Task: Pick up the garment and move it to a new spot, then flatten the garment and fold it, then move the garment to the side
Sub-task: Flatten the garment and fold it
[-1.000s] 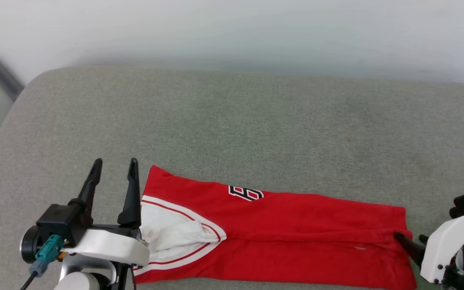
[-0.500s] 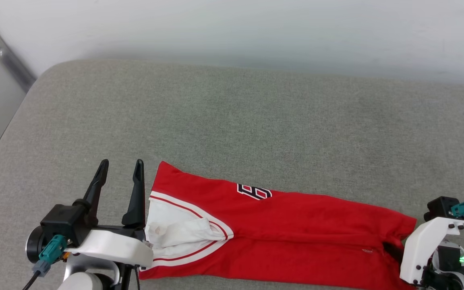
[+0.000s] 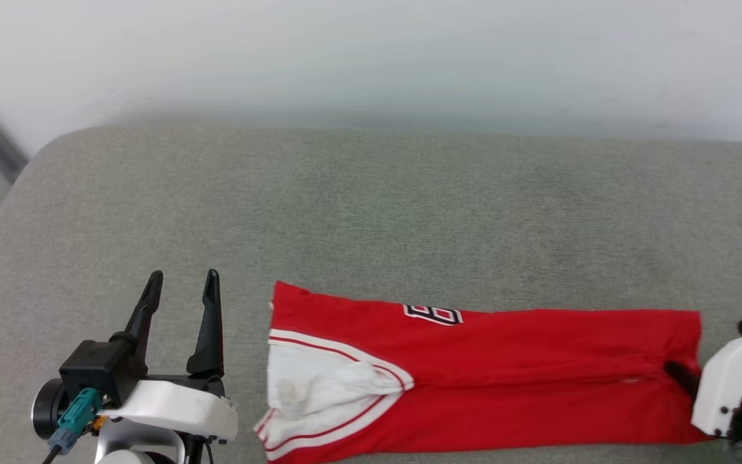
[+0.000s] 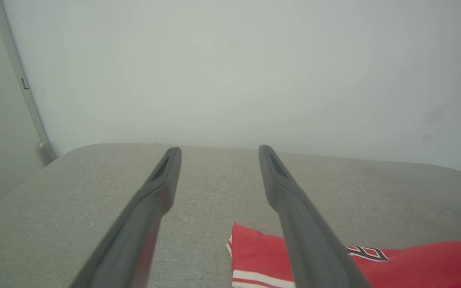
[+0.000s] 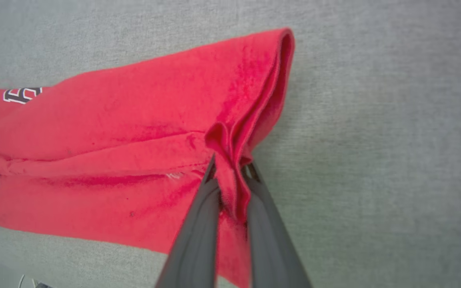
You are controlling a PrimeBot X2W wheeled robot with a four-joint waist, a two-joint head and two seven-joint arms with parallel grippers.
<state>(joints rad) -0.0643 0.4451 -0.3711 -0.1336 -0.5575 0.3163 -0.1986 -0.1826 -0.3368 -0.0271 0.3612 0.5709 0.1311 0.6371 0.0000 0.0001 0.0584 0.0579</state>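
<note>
Garment (image 3: pixel 506 380): folded into long red strip, lying across near edge of grey cushion (image 3: pixel 371 212); white sleeve panel (image 3: pixel 319 386) at left end, number (image 3: pixel 432 314) on far edge. Right gripper (image 5: pixel 230 170): at strip's right end, jaws pinching bunched fold of red hem, ridge of fabric standing between fingers. Left gripper (image 3: pixel 183 276): just left of garment, apart from it, jaws spread wide with nothing between, fingers pointing toward pale wall (image 3: pixel 371 51)
</note>
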